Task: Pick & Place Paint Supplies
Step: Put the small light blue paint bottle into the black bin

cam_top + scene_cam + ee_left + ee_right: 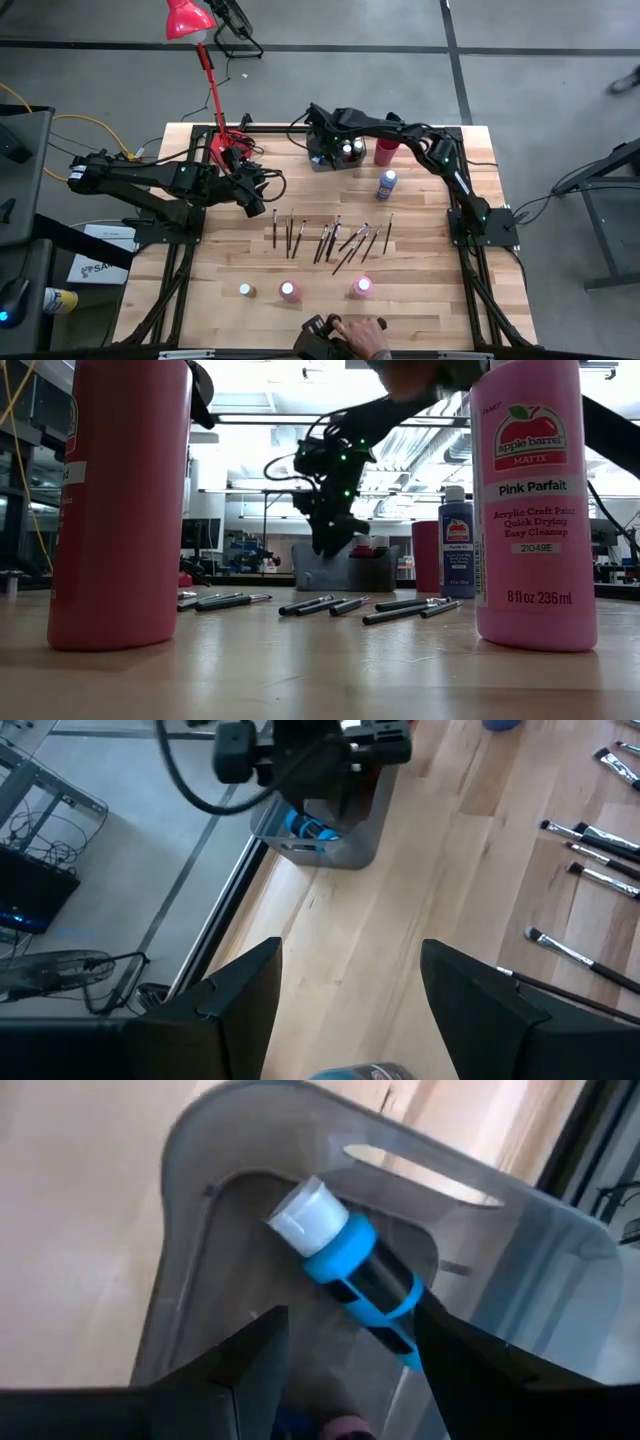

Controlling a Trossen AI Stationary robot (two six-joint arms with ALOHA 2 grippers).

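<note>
The right gripper (pixel 345 1355) hovers spread and empty over the grey bin (pixel 322 160) at twelve o'clock, apparently having just dropped the blue bottle (pixel 345 1265) inside, while the left gripper (pixel 350 995), also spread and empty, waits at nine o'clock.

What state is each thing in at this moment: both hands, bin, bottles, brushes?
Left hand: open, empty, above the table.
Right hand: open, over the grey bin.
Blue bottle with white cap: lying in the bin.
Blue bottle: upright on the table.
Pink-capped bottles: upright.
Brushes: lying flat in a row.
</note>
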